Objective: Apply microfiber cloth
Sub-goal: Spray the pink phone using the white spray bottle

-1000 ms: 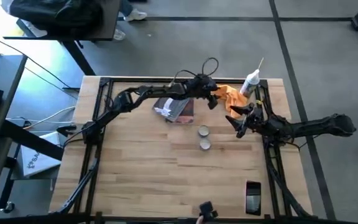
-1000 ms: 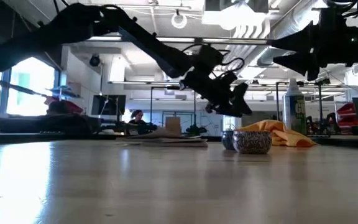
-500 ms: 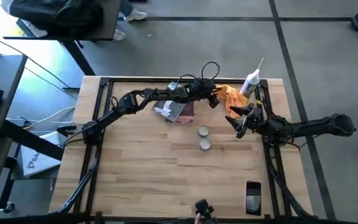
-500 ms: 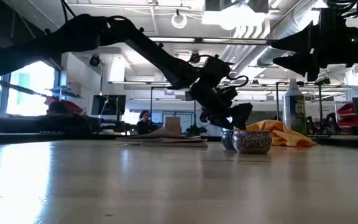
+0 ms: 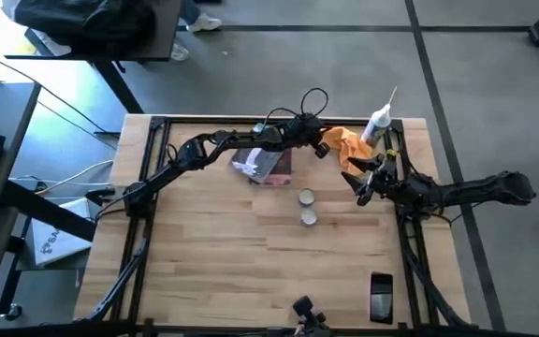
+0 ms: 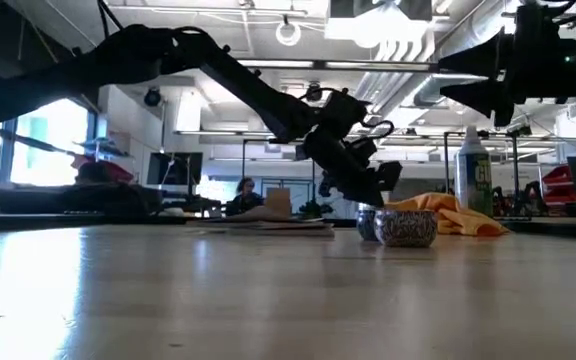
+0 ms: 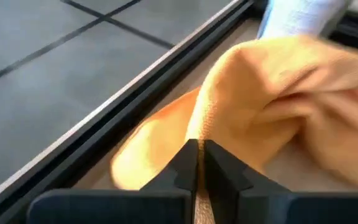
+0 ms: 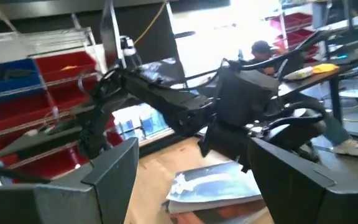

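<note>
The orange-yellow microfiber cloth lies crumpled on the table's far right part, beside a white bottle. My left gripper reaches across from the left and is shut on the cloth's left edge; in the left wrist view its fingertips meet on a raised fold. In the low view it stands low at the cloth. My right gripper waits open just near of the cloth, holding nothing. My left gripper pinches a raised fold at the cloth's left edge between its two fingers. The fingers come slanting down from the table's left side. The rest of the cloth lies slack and bunched on the table.
A grey-blue and white packet lies under the left arm, also seen in the right wrist view. Two small round tins stand mid-table. A dark flat device lies near the front right edge.
My left gripper has come down toward the table at the cloth's left edge and has shut on a fold of it. The cloth lies where it was. The right arm has kept still.
</note>
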